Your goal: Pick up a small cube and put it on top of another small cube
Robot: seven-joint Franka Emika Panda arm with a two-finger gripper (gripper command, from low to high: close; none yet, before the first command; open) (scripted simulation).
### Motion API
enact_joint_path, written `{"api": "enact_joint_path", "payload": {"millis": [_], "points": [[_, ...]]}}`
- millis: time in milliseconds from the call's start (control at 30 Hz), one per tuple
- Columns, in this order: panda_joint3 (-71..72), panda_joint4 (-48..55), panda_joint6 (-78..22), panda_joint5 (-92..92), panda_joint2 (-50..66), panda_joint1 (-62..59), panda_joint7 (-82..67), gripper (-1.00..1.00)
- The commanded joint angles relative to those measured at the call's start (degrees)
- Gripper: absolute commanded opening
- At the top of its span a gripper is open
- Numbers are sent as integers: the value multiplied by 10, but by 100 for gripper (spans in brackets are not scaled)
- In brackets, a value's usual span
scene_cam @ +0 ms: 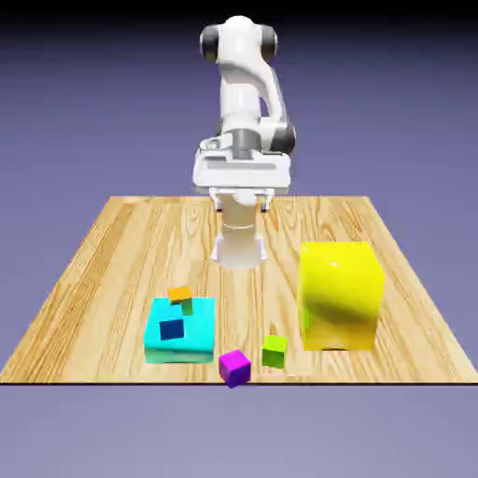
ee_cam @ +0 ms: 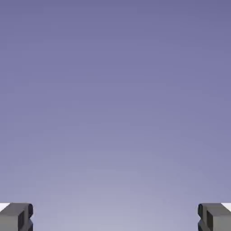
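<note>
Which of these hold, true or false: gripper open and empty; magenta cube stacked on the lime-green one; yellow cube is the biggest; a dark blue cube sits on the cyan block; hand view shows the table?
1. The two-finger gripper is open and holds nothing. True: its tips sit far apart in the hand view.
2. The tiny magenta-purple cube sits on the small lime-green cube. False: both rest on the wooden table, side by side and apart.
3. The big yellow cube is the largest block. True.
4. A small dark blue cube lies on the flat cyan block. True.
5. The hand view shows the table. False: only backdrop.
</note>
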Motion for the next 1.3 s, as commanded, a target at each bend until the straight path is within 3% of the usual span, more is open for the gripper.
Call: {"api": "enact_joint_path", "payload": {"millis": [0,767,1033,1067,1267], "points": [[-8,10,-6,-22,21,9,-25,100],[-187,242,-146,-517,498,205,-587,100],[-221,303,-73,-574,629,206,-534,100],[-221,303,-73,-574,629,206,-534,-100],[-195,255,-137,-533,525,208,-587,-100]]}}
